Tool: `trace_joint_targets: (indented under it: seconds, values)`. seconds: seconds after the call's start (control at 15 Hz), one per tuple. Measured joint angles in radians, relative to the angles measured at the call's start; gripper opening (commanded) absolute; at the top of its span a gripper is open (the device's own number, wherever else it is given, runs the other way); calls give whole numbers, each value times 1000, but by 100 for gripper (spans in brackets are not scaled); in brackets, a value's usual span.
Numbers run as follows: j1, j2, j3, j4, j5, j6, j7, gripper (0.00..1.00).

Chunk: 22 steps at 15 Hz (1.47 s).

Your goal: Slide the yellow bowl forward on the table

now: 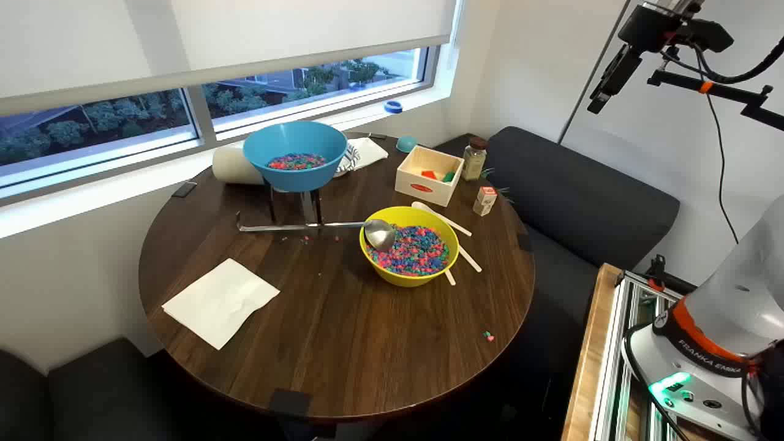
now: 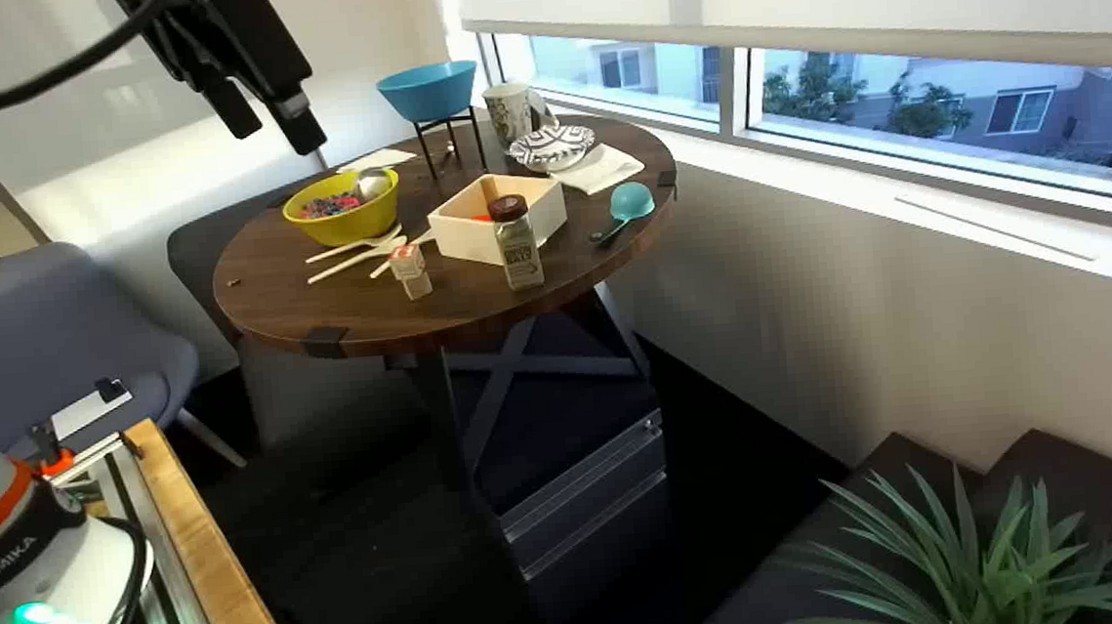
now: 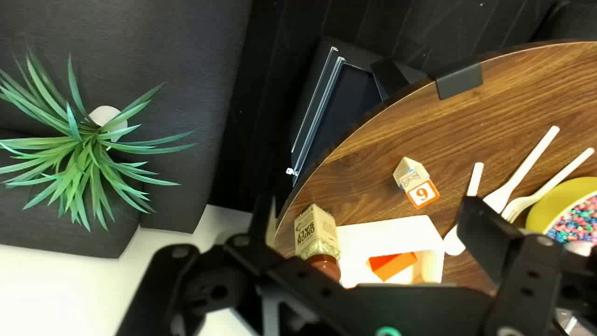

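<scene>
The yellow bowl (image 1: 407, 280) stands upright on the round dark-brown table (image 1: 343, 349), holding many small coloured pieces. A metal ladle (image 1: 380, 235) rests in it, its handle extending over the table. The bowl (image 2: 347, 231) also shows in an exterior view, and only part of it (image 3: 552, 203) shows at the right edge of the wrist view. My gripper (image 2: 277, 134) is raised well above and apart from the table (image 2: 281, 297) and the bowl. In the wrist view the gripper (image 3: 373, 219) has its fingers wide apart with nothing held between them.
White utensils (image 1: 468, 260) lie beside and partly against the yellow bowl. A wooden box (image 1: 422, 188), onion-salt jar (image 3: 317, 233) and letter blocks (image 3: 415, 182) stand near the table edge. A blue bowl (image 1: 297, 177) sits on a stand at the back. A white cloth (image 1: 222, 300) lies flat.
</scene>
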<state>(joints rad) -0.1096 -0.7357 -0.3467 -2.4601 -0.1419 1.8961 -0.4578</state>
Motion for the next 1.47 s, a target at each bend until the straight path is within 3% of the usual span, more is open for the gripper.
trace_joint_targets:
  seconds: [1.27,1.47]
  values:
    - [0,0,0,0,0,0,0,100]
    - [12,10,39,-1,1,0,10,100]
